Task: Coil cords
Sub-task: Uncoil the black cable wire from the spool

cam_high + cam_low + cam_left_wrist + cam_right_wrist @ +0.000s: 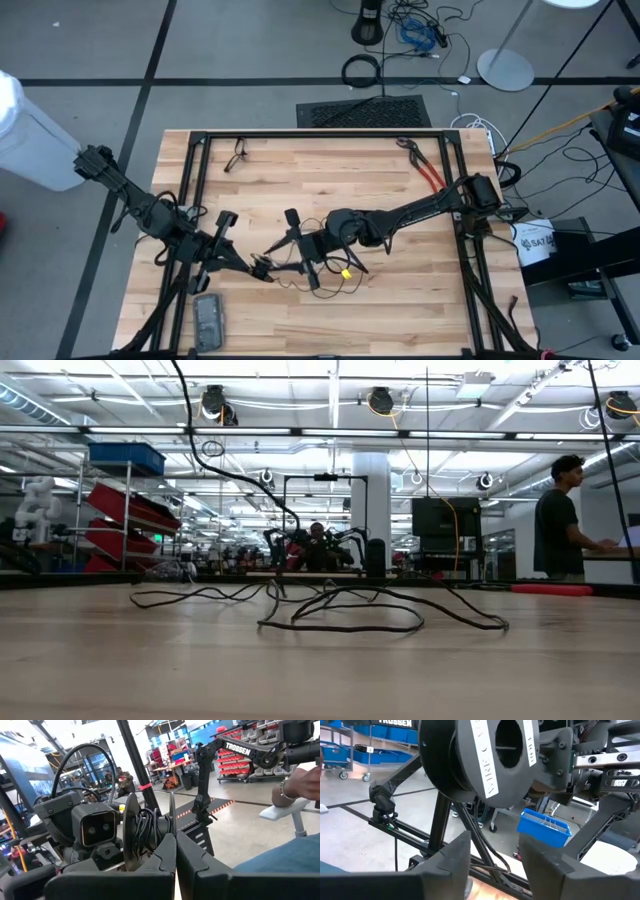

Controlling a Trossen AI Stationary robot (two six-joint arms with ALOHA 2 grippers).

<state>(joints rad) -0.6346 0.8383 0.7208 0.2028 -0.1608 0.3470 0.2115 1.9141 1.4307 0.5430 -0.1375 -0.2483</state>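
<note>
Left gripper (175, 855) shut, black spool (145, 827) wound with cord (146, 831), camera (97, 827) beside it.

Note the cord (322, 283): thin, black, flexible, lying slack on the wooden desk (330, 180) near its front middle. You can see it sprawled in loose, irregular loops (340, 610), flat on the surface, not gathered into a neat coil. One strand runs up onto a black spool (470, 760), where a few turns are wound (147, 827).
</note>
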